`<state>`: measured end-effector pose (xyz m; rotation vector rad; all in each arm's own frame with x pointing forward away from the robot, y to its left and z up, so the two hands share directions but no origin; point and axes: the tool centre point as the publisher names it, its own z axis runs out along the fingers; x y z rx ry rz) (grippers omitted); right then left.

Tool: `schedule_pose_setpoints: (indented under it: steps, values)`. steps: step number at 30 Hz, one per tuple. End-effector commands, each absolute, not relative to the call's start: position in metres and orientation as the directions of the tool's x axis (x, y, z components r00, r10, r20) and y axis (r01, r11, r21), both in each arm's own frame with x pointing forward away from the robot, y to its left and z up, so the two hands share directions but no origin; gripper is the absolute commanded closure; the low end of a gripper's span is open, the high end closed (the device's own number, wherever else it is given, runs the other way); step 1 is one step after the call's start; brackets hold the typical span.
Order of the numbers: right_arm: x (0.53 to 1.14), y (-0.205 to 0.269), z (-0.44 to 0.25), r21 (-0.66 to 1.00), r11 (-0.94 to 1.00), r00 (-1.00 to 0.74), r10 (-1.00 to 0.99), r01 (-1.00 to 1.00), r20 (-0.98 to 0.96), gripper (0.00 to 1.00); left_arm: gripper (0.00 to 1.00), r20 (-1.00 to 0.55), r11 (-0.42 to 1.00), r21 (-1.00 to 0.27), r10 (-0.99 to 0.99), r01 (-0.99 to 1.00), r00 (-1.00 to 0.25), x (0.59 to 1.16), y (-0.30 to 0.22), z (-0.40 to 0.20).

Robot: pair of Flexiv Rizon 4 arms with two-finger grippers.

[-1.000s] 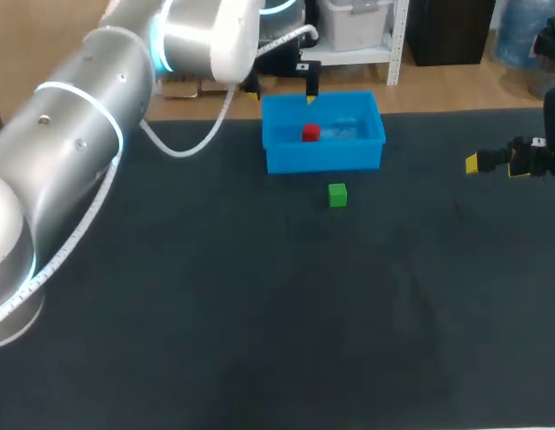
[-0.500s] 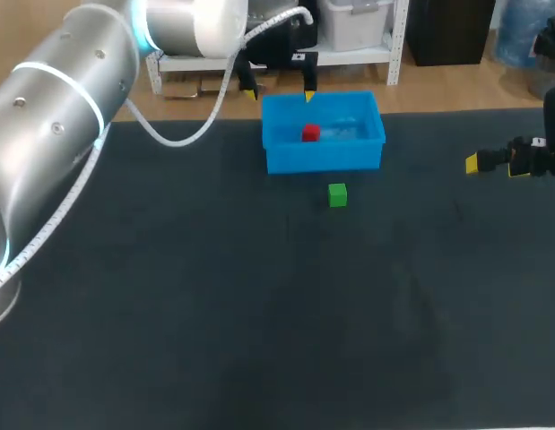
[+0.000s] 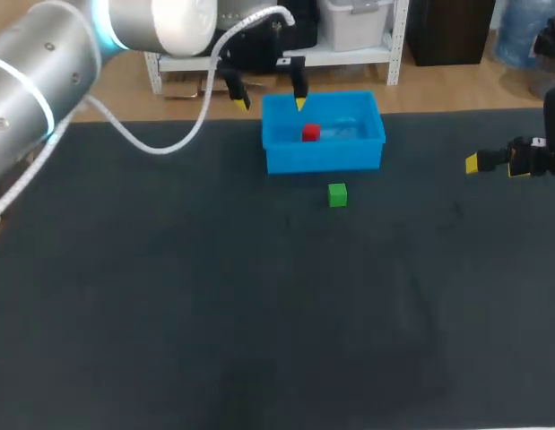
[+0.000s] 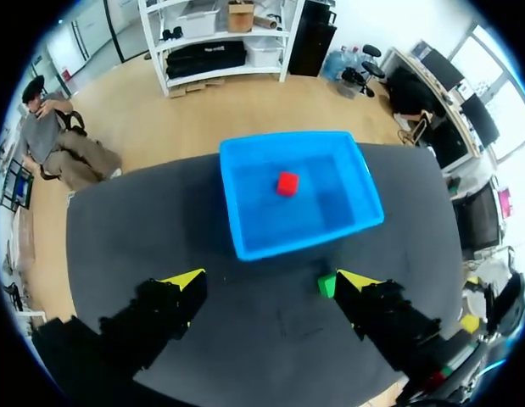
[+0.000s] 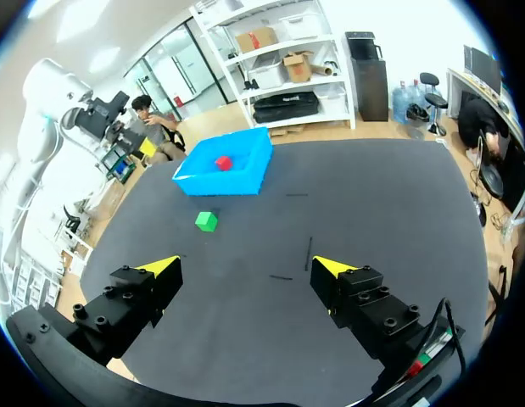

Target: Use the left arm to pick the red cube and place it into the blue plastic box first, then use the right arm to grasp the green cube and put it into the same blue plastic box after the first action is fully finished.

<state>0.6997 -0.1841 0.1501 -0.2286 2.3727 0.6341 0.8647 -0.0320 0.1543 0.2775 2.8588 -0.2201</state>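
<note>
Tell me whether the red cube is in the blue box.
In: the red cube sits on the floor of the blue box, clear of the open left hand.

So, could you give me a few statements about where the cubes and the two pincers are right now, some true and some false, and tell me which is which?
1. The red cube lies inside the blue box. True.
2. The green cube is in the box as well. False: it sits on the table, just in front of the box and apart from it.
3. The left pincer is gripping the red cube. False: it is open and empty, up by the box's far side.
4. The right pincer is open and holds nothing. True.
</note>
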Motion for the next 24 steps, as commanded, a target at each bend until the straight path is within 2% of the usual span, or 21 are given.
schedule_pose_setpoints:
  steps: [1, 24]
  values:
    - [0.700, -0.184, 0.150, 0.383, 0.866, -0.765, 0.001, -0.321, -0.643, 0.00, 0.00, -0.465, 0.964, -0.150, 0.127, 0.219, -0.876, 0.833, -0.018, 0.149]
    - [0.700, -0.184, 0.150, 0.383, 0.866, -0.765, 0.001, -0.321, -0.643, 0.00, 0.00, -0.517, 0.926, -0.242, 0.131, 0.291, -0.846, 0.807, 0.004, 0.150]
